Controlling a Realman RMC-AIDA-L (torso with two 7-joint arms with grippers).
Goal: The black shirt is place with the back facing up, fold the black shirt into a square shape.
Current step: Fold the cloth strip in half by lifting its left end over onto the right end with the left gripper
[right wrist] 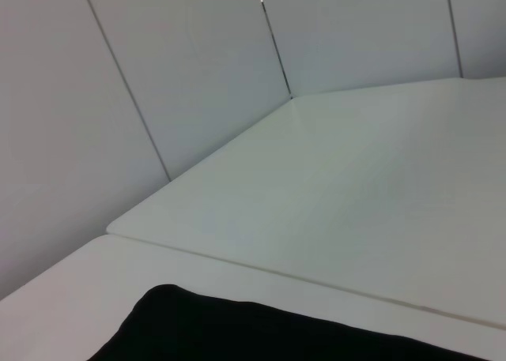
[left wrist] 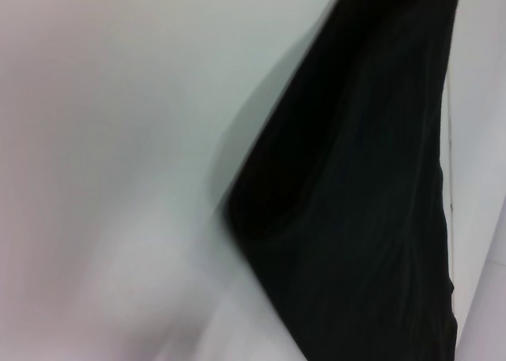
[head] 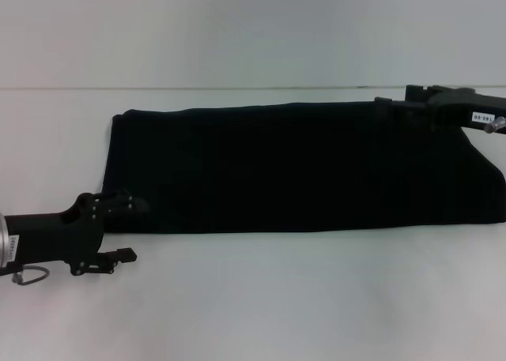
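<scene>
So the black shirt (head: pixel 308 167) is lying flat on the white table (head: pixel 253 298), already down to a long band running between the two arms. The left gripper (head: pixel 118 231) sits right at the shirt's near corner on that side, fingers low by the hem. Its fingers are black against black cloth, but they're wide open and not pinching any of it. The right gripper (head: pixel 419 99) is at the opposite far corner, at the shirt's back edge. It's black on black there too, and I can't tell if it's pinching anything.

Handling-wise, this looks like light, floppy fabric. It'll sag and drag if lifted from one point, and stacked layers could slide apart. Best bet is probably pinching corners or the edge through all the layers, one grip per end, so the fold carries over evenly.

What's hard to make out: everything on the shirt is just a black mass, so seams, sleeves, neckline and any lettering don't show. The shirt's end past the right gripper is cut off by the head view's edge. The left wrist view is smeared and shows only a rounded fabric edge (left wrist: pixel 371 179), no fingers. The right wrist view catches only a sliver of cloth (right wrist: pixel 237 333) plus table and wall panels (right wrist: pixel 198 61).
</scene>
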